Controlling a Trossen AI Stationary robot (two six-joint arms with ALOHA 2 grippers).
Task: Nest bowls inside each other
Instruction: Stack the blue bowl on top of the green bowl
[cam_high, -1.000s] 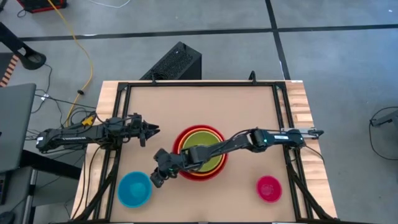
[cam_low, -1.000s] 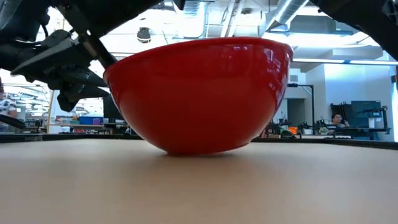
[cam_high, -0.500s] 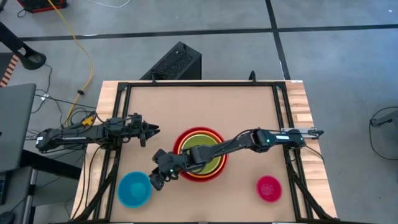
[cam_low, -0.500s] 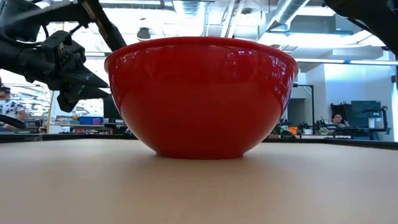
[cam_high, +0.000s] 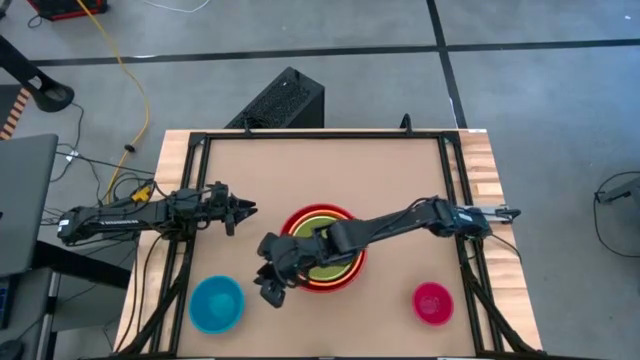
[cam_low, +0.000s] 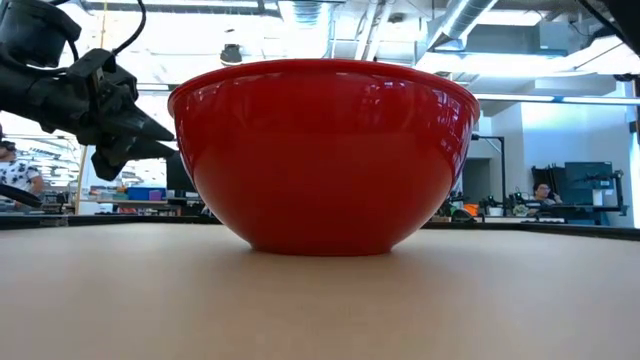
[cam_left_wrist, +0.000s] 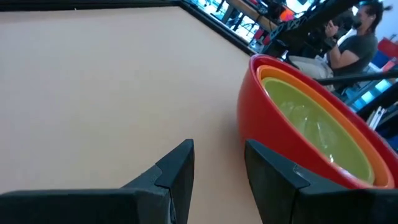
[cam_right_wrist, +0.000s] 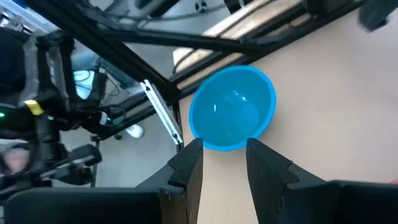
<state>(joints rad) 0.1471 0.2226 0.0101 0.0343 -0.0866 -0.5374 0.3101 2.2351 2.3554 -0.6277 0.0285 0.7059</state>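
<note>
The red bowl (cam_high: 321, 216) stands on its base at the table's middle, with the orange bowl (cam_left_wrist: 292, 73) and the olive green bowl (cam_high: 322, 247) nested inside it. The light blue bowl (cam_high: 216, 303) sits alone near the front left, and the pink bowl (cam_high: 432, 302) near the front right. My right gripper (cam_high: 270, 286) hangs open in the air above the table between the red bowl and the blue one, holding nothing. My left gripper (cam_high: 250, 209) waits open to the left of the red bowl, clear of it.
A black frame (cam_high: 320, 136) runs round the table's edges. Bare tabletop (cam_high: 330, 170) lies behind the bowls. My right arm (cam_high: 400, 222) reaches across above the stacked bowls.
My right gripper has risen from beside the red bowl's left rim and rolled a little, drifting slightly toward the table's right. The red bowl, tipped a second ago, has settled level on its base.
</note>
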